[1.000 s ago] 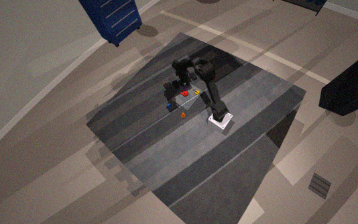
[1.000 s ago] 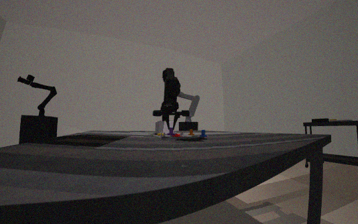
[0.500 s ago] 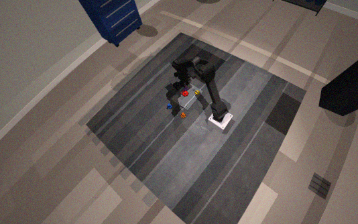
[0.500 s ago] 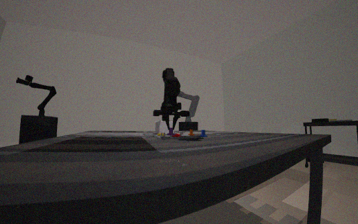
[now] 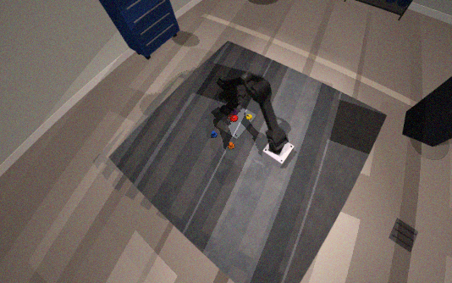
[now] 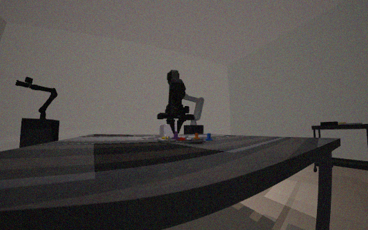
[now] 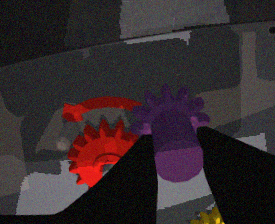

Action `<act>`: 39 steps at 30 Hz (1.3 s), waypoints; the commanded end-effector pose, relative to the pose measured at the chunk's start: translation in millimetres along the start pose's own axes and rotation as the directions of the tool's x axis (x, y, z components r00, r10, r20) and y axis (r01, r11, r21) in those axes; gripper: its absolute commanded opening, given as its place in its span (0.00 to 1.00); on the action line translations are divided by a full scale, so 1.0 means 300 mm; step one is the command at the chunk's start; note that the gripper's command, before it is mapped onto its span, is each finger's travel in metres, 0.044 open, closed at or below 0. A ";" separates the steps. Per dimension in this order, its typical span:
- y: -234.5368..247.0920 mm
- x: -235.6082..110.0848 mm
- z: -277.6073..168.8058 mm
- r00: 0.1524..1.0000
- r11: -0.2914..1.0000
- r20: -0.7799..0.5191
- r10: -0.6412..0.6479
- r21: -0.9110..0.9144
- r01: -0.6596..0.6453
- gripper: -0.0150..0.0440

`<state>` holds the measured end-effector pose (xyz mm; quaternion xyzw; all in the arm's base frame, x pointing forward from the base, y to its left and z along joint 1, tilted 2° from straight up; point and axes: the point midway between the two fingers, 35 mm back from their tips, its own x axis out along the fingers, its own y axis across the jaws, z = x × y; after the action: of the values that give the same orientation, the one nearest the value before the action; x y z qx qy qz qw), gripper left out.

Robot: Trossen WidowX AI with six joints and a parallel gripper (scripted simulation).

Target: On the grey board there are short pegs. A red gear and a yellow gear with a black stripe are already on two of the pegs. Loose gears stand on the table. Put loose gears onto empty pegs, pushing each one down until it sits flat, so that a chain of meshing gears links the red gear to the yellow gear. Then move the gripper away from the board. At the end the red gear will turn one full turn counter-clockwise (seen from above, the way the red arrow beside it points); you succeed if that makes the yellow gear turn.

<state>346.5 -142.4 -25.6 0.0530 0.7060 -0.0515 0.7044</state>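
Note:
My gripper (image 6: 175, 132) (image 7: 174, 140) is shut on the handle of the purple gear (image 6: 176, 136) (image 7: 166, 102), low over the grey board (image 5: 238, 128) (image 7: 260, 95). The purple teeth appear right beside the red gear (image 5: 234, 119) (image 7: 95, 150); whether they mesh, and any peg under the purple gear, is hidden. The yellow gear (image 5: 249, 117) (image 7: 210, 218) is on the board, cut off at the bottom of the wrist view. A blue gear (image 5: 214, 135) (image 6: 209, 137) and an orange gear (image 5: 231, 146) (image 6: 196, 136) stand on the table off the board.
A red arrow (image 7: 108, 103) curves beside the red gear. A pale peg (image 7: 62, 144) shows left of the red gear. The arm's white base plate (image 5: 278, 152) is on the table beyond the board. Dark shadows cover part of the board.

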 end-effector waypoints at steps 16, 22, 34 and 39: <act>0.000 0.007 -0.003 1.000 0.901 -0.003 0.001 0.433 0.000 0.25; -0.002 0.008 -0.006 1.000 0.905 -0.003 0.001 0.426 0.000 0.25; -0.002 0.010 -0.001 1.000 0.988 -0.003 0.001 0.155 -0.001 0.25; 0.002 0.013 -0.002 1.000 1.000 -0.003 0.001 0.022 -0.001 0.25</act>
<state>346.2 -142.4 -28.8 0.0879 0.7033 -0.0851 0.7003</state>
